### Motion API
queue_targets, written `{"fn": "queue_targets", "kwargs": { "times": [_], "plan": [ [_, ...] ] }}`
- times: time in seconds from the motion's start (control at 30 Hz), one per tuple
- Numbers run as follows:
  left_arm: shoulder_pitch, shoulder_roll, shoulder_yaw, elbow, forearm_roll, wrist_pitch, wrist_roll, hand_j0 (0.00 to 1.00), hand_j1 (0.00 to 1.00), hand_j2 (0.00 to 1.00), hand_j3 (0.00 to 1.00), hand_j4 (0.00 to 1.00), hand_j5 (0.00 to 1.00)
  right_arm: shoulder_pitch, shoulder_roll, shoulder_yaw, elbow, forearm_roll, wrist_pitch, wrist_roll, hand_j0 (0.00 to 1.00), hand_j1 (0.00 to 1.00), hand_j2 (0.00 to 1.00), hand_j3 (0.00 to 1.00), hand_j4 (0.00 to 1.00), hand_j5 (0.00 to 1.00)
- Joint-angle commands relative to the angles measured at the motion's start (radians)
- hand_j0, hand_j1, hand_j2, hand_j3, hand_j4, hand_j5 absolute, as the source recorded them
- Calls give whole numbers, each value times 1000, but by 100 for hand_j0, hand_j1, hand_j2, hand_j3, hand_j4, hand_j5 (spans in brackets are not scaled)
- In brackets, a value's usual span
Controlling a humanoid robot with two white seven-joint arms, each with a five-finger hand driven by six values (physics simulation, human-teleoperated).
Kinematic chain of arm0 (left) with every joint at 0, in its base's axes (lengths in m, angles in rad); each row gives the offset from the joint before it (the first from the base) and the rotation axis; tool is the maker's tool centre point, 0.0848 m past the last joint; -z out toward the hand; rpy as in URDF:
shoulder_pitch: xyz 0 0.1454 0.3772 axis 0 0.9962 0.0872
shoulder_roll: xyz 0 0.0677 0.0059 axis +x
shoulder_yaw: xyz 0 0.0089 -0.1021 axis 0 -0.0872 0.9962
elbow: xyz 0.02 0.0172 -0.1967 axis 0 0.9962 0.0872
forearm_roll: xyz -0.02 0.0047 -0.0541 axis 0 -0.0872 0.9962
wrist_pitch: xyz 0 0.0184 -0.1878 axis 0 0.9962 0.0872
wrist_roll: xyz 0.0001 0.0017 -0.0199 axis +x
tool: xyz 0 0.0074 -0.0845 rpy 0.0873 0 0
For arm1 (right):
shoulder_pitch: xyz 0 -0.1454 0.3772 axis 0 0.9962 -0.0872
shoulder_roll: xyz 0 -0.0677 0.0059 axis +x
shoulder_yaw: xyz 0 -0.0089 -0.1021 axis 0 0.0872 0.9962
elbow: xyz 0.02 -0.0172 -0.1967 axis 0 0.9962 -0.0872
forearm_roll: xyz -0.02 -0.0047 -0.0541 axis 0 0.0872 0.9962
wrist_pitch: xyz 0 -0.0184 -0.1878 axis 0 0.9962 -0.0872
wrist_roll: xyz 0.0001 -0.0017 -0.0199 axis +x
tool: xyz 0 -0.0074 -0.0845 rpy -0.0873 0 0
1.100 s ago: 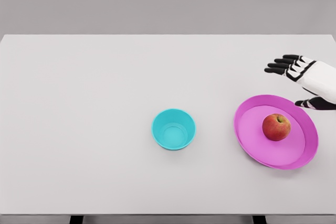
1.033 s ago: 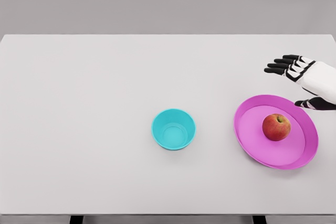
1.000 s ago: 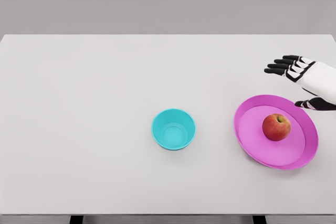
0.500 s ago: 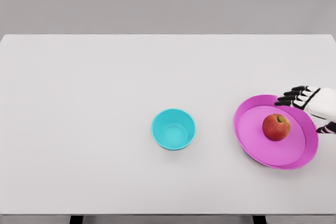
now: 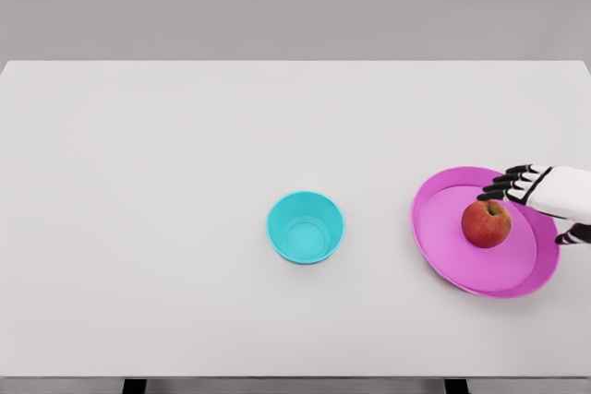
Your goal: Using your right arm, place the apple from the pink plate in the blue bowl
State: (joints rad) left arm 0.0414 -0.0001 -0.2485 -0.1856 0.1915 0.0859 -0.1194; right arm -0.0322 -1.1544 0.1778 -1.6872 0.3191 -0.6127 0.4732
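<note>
A wide white surface [image 5: 166,228] fills the head view from edge to edge, with a grey wall behind it. Just right of the middle stands the blue bowl [image 5: 306,227], upright, its turquoise inside bare. It sits well apart from everything else, with a stretch of bare white between it and the next thing to the right.

That next thing is the pink plate [image 5: 443,246], a broad shallow dish lying flat near the right edge. The apple [image 5: 486,223] rests on the plate, a little right of the plate's middle and toward its far rim, red with a yellowish patch near the stem, which points upward.

Farthest right, the right hand [image 5: 540,193] comes in from the picture's right edge, over the far right part of the plate. Its black fingertips [image 5: 499,187] are spread and lightly curved, reaching toward the apple from the upper right; they lie just beside the fruit's top, and whether they touch it cannot be told. The thumb shows separately lower down, at the plate's right rim. The fingers are apart and hold nothing.
</note>
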Motion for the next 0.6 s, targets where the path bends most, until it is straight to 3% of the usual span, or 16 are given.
{"fn": "queue_targets", "kwargs": {
  "times": [0.0, 0.13, 0.57],
  "plan": [
    [0, 0, 0, 0, 0, 0, 0, 100, 100, 100, 100, 100, 100, -3, 10, 15, 1, -5, 2, 1, 100, 100, 100, 100, 100, 100],
    [0, 0, 0, 0, 0, 0, 0, 100, 100, 100, 100, 100, 100, -90, 27, 137, 12, -2, 2, 1, 100, 100, 100, 100, 100, 100],
    [0, 0, 0, 0, 0, 0, 0, 100, 100, 100, 100, 100, 100, -143, 56, 199, 40, 6, 2, 4, 100, 100, 100, 100, 100, 100]
  ]
}}
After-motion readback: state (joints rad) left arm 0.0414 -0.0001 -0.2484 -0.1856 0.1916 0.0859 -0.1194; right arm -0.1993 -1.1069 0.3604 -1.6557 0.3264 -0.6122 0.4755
